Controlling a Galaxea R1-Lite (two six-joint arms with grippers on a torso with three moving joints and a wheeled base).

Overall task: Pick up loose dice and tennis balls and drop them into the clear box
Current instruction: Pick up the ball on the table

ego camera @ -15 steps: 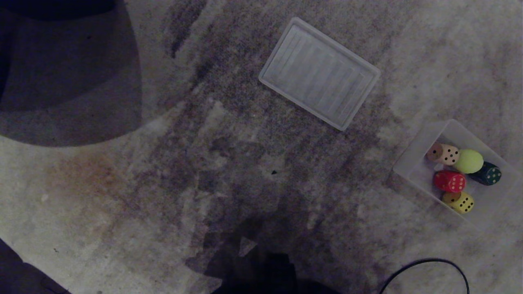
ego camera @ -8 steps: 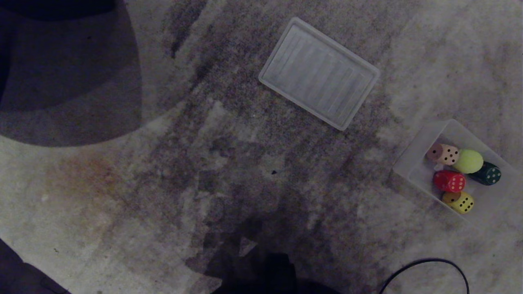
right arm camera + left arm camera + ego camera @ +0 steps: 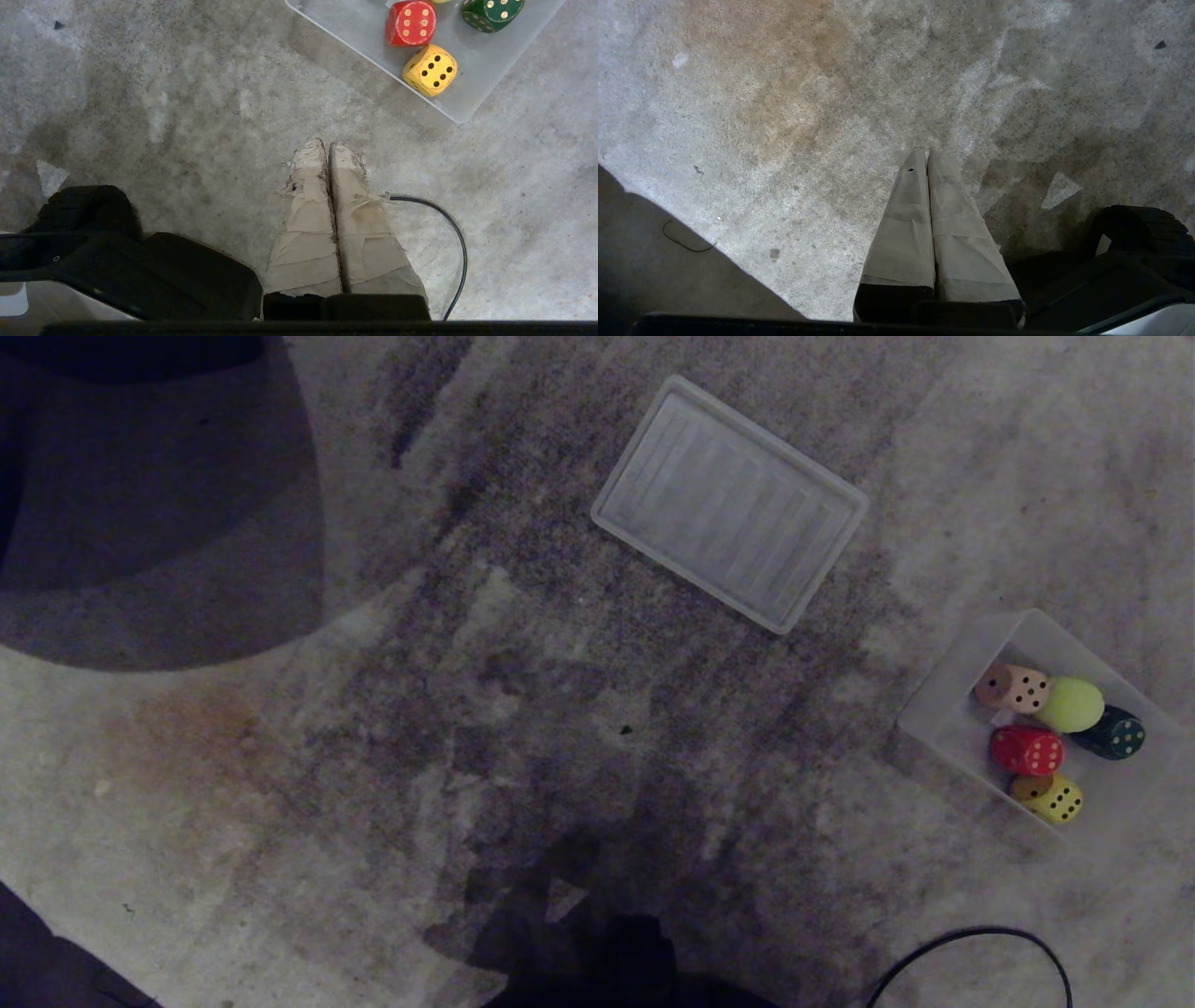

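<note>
The clear box (image 3: 943, 723) sat on the stained grey carpet (image 3: 373, 784) at the right of the head view, and everything loose was already inside it. The beige die (image 3: 1013, 687) touched the tennis ball (image 3: 1071, 704), with the dark green die (image 3: 1113, 734) just beside the ball on its far side; the red die (image 3: 1027, 750) lay below the beige one, and the yellow die (image 3: 1052, 798) sat close against the box's near wall. A flat ribbed translucent panel (image 3: 728, 502) lay well apart from the box, further out on the carpet. A black cable (image 3: 971, 938) curved across the carpet near the box. Neither arm showed in the head view. The right gripper (image 3: 328, 144) hung over bare carpet near the box's corner, its taped fingers pressed together and holding nothing. The left gripper (image 3: 927, 151) hung over bare carpet too, fingers likewise together and empty.
</note>
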